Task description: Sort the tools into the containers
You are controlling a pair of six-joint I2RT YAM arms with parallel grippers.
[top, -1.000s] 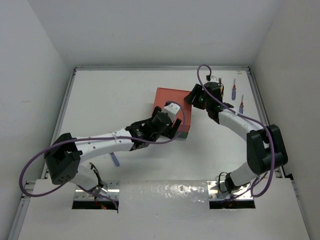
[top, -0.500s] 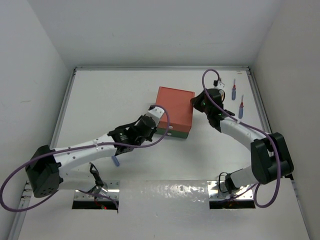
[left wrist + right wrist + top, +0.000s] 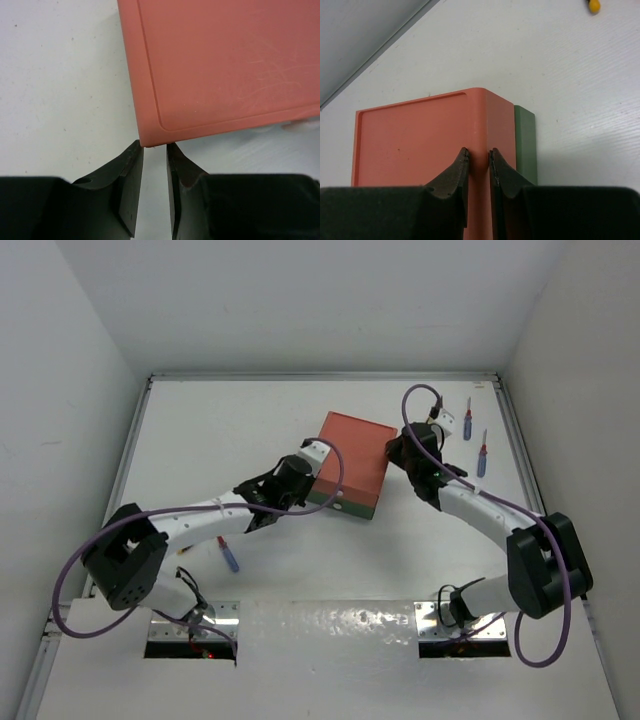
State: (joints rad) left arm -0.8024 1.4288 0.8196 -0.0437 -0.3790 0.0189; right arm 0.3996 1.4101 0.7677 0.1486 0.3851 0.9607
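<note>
Box [image 3: 355,455] of smooth salmon-red plastic, rounded corners; left gripper [image 3: 154,146] and right gripper [image 3: 479,151] nearly together, tips at opposite corners.

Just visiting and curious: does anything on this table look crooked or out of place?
Yes. The salmon-red square plastic box sits flush on the dark green box beneath it, but the whole stack is turned at an angle to the table.
</note>
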